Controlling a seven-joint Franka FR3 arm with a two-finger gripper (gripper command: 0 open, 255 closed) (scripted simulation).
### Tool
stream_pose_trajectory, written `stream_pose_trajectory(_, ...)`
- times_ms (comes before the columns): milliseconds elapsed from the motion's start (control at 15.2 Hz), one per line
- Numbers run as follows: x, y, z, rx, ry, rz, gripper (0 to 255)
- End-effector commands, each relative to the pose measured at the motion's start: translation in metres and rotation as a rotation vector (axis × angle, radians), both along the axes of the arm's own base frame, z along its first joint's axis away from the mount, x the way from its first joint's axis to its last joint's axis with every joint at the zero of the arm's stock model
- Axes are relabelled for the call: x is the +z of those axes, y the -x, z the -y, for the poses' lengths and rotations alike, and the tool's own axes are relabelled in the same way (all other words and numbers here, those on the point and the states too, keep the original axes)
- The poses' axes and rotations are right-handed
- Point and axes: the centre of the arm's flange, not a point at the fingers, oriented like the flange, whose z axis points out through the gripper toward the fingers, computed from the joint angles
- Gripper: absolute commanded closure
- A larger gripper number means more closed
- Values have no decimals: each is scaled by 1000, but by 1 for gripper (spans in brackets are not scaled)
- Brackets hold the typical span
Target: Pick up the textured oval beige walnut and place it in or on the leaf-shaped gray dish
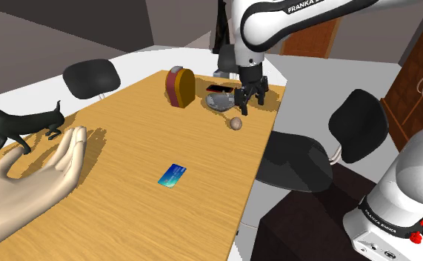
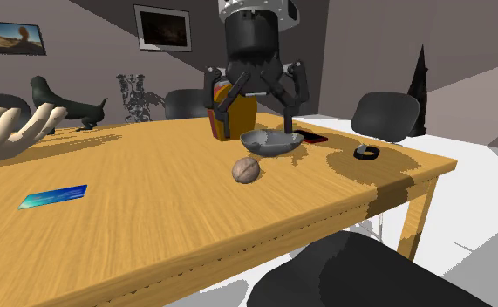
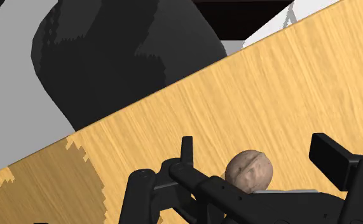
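We see the black two-finger gripper (image 2: pixel 255 129) hovering with fingers spread wide, seemingly over the grey leaf-shaped dish (image 2: pixel 273 146). The beige ridged oval walnut (image 2: pixel 246 170) rests on the wooden table (image 2: pixel 151 227), just beside the dish.

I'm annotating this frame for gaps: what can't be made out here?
Dish: shoulder view, one side hidden by the gripper.
Flat red-and-black item: second exterior view, partly behind the dish; identity unclear.
Walnut: wrist view, lower part covered by the gripper's linkage.
Pale hand: shoulder view, cut by the left edge.
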Motion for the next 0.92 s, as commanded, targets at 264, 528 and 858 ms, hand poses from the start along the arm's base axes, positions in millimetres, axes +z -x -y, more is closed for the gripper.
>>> stream_pose_trajectory(264,-39,-62,-36,3,42,-14,0)
stream_pose_trajectory(528,-59,-58,-34,3,42,-14,0)
stream_pose_trajectory(858,-78,-55,-32,3,42,-14,0)
